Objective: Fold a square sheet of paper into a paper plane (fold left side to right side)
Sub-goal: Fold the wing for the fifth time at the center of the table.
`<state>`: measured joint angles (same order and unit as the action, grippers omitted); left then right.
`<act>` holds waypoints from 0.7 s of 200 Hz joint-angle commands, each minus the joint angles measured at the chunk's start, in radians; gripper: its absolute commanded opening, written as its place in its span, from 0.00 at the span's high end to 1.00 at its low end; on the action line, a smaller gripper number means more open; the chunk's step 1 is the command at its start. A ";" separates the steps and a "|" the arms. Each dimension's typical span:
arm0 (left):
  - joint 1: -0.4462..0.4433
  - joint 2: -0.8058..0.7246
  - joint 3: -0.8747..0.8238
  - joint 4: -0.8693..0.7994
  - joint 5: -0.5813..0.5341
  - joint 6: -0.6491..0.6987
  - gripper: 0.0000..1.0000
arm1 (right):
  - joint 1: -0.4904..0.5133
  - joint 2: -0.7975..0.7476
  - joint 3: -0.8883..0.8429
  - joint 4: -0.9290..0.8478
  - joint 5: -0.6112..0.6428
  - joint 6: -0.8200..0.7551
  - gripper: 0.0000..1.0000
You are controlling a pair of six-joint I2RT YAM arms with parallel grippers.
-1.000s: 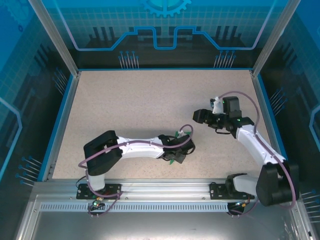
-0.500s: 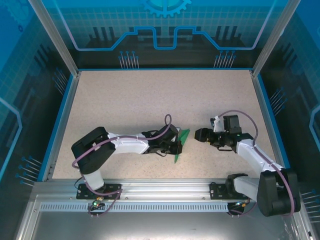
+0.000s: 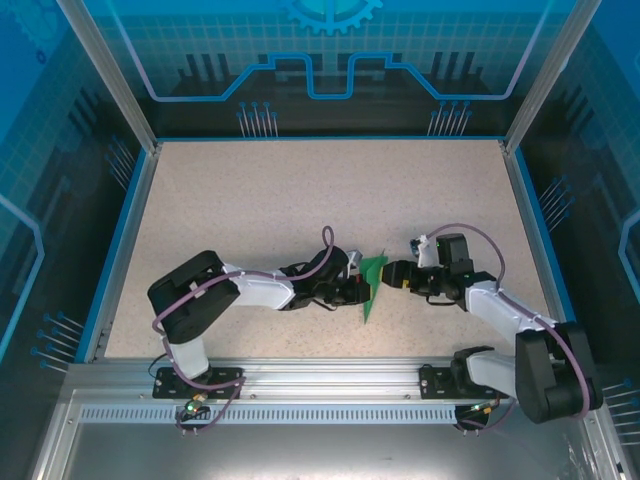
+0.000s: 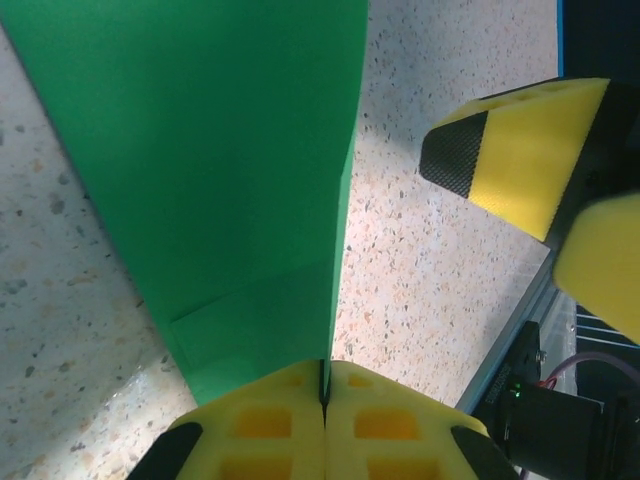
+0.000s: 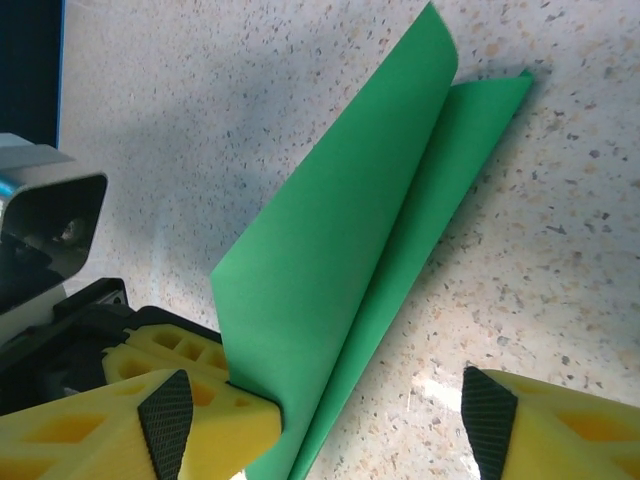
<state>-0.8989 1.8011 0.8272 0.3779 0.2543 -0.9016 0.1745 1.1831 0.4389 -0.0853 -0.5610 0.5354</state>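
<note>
The green sheet of paper is folded into a narrow pointed shape and stands lifted just off the table near the front middle. My left gripper is shut on its near edge, and in the left wrist view the yellow fingers pinch the paper at the fold. My right gripper is open on the paper's right side. In the right wrist view its fingertips straddle the lower end of the folded paper, with the left gripper's fingers against the paper.
The speckled table has a blue rim on its sides and an aluminium rail along the front, close below the paper. The right gripper's yellow finger shows at the upper right of the left wrist view.
The left gripper has turned the paper, almost on the spot. The right arm has come down and leftward until its open fingers reach the paper.
</note>
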 commanded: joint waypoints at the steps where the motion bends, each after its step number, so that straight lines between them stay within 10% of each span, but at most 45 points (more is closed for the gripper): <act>1: 0.010 0.029 -0.022 0.074 0.028 -0.050 0.95 | 0.024 0.037 -0.011 0.080 -0.011 0.049 0.28; 140: 0.040 0.128 -0.119 0.371 0.065 -0.223 0.95 | 0.073 0.205 -0.003 0.199 0.024 0.155 0.37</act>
<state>-0.8703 1.9041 0.7292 0.6704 0.2970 -1.0847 0.2253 1.3643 0.4374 0.0776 -0.5415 0.6678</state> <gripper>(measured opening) 0.048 0.634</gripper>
